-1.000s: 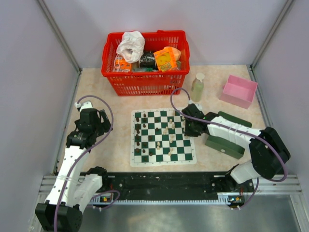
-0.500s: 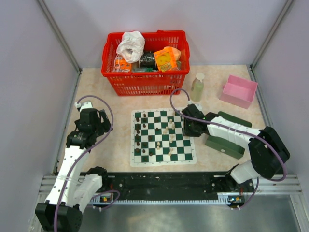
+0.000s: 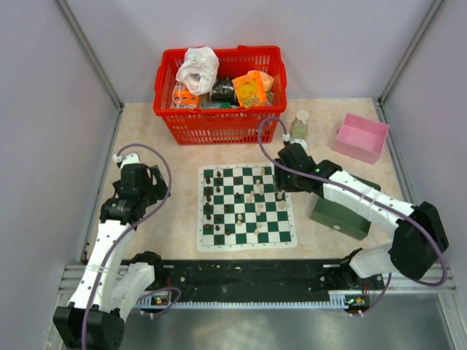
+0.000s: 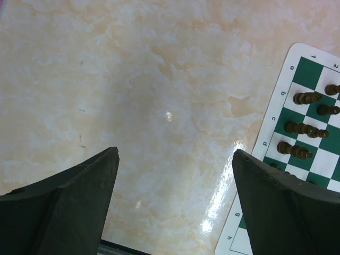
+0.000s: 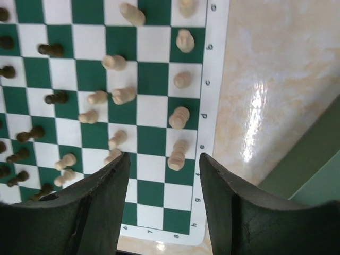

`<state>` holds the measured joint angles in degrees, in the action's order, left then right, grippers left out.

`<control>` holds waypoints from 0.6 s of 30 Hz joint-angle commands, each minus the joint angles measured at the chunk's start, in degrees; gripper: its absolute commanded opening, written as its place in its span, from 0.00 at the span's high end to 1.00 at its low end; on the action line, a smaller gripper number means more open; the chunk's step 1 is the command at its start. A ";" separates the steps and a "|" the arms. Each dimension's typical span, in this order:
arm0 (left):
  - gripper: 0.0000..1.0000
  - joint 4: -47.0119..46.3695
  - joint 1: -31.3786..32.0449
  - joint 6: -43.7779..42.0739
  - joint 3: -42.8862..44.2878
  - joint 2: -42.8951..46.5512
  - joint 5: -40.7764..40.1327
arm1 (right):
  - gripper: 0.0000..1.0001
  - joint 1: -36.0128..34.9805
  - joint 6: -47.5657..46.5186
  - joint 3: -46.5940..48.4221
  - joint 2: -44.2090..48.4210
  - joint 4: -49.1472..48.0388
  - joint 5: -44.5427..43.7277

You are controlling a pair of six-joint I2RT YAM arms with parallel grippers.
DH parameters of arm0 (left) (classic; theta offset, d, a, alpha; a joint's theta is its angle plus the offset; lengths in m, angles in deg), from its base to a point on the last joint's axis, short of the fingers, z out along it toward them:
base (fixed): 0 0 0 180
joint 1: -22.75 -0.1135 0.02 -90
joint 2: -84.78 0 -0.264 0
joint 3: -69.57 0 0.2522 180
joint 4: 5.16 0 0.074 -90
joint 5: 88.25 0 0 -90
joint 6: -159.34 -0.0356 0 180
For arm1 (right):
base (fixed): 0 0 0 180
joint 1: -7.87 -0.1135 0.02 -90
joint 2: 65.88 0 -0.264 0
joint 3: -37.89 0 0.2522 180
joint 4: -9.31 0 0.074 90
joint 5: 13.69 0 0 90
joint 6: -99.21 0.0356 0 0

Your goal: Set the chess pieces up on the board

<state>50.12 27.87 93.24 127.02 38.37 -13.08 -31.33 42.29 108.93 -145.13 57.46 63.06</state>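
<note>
Top view, board: The board [image 3: 244, 246] lies flat in the middle of the worktop [image 3: 160, 146], between the two arms.
Top view, dark pieces: The dark pieces [image 3: 209, 204] stand in lines down the left side of the board. That side looks nearly done to me.
Top view, cream pieces: The cream pieces [image 3: 255, 195] are spread out. A few are by the right edge and many sit on middle squares.
Top view, arms: The right arm [image 3: 350, 197] reaches over the far right corner of the board. The left arm [image 3: 135, 186] is on the left, well apart from the board.
Left wrist view, left jaws: The left jaws are spread wide with nothing between them. Bare worktop is below.
Left wrist view, board: One corner of the board shows on the right, with dark pieces [image 4: 303, 98] on it.
Right wrist view, right jaws: The right jaws are parted and hold nothing. They hang above the right side of the board.
Right wrist view, cream pieces: A line of cream pieces [image 5: 179, 117] runs down the squares by the right edge. More [image 5: 123, 95] are loose in the middle.
Right wrist view, dark pieces: Some dark pieces [image 5: 56, 98] show on the left squares.
Left to do: I think the loose cream pieces need to go into their rows on the right side.
</note>
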 commanded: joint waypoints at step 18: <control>0.07 -2.14 0.06 0.01 -0.09 0.36 -0.29 | 0.45 -2.11 -4.25 12.41 -8.73 -5.21 3.59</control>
<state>50.12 27.87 93.24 127.02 38.39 -13.08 -32.01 38.72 117.02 -151.70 55.03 66.60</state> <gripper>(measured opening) 0.928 0.552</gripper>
